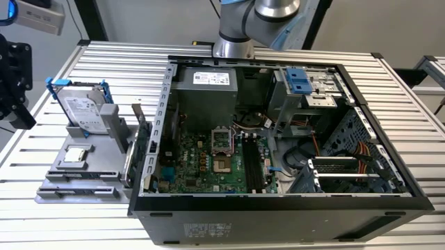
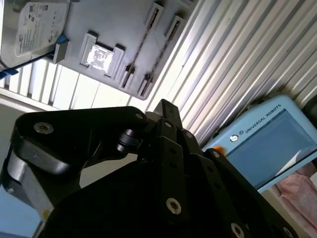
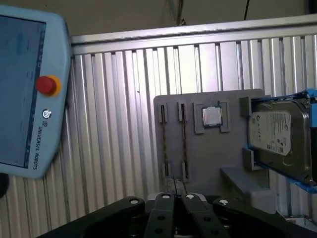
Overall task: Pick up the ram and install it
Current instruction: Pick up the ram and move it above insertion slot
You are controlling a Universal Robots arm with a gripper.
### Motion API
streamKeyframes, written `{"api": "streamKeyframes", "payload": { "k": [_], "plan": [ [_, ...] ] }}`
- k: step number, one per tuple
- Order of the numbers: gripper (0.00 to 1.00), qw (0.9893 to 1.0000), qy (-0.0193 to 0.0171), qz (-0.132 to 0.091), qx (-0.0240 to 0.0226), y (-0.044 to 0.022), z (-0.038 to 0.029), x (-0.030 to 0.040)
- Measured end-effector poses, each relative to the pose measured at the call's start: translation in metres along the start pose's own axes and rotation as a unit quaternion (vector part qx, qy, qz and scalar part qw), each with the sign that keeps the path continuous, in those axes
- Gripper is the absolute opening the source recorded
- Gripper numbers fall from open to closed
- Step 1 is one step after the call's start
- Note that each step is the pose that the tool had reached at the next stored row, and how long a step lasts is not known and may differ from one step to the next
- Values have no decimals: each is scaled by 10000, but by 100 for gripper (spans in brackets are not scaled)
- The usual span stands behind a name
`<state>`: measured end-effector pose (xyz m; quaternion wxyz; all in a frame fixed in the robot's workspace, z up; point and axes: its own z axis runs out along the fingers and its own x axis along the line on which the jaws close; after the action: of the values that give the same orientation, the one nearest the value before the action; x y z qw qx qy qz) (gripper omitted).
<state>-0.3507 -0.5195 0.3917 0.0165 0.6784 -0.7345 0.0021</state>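
Work is at its start: two long, thin ram sticks stand edge-on in the flat grey holder plate [image 3: 208,153] on the ribbed metal desk [image 3: 114,148]. In the open black computer case [image 1: 278,229], the long black motherboard slots [image 1: 254,164] look empty. The black tool [image 3: 176,199] hovers off the plate, pointed toward it, its fingers seemingly together on nothing.

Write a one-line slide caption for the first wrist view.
Claw facing a grey tray holding two edge-on ram sticks, a processor and a hard drive.

Arm [image 1: 254,23] cut off in exterior view; in first wrist view, gripper [image 3: 176,199], hard drive [image 3: 280,134], pendant [image 3: 25,74] partly cropped
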Motion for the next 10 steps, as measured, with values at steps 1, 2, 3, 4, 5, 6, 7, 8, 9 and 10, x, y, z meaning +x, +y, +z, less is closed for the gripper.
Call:
{"api": "streamKeyframes", "payload": {
  "k": [1,2,3,4,5,6,7,8,9,10],
  "plan": [
    [0,10000,4,-53,2,0,0,-1],
    [0,9999,8,-108,3,0,0,-2],
    [0,9999,11,-161,5,0,0,-2],
    [0,9998,14,-214,6,0,-1,-3],
    [0,9996,17,-267,8,0,0,-4],
    [0,9995,21,-321,10,0,-1,-4],
    [0,9993,24,-375,11,1,-1,-5],
    [0,9991,27,-425,13,1,0,-6],
    [0,9988,30,-480,15,1,0,-6],
    [0,9986,33,-533,16,1,0,-6]
  ]
}}
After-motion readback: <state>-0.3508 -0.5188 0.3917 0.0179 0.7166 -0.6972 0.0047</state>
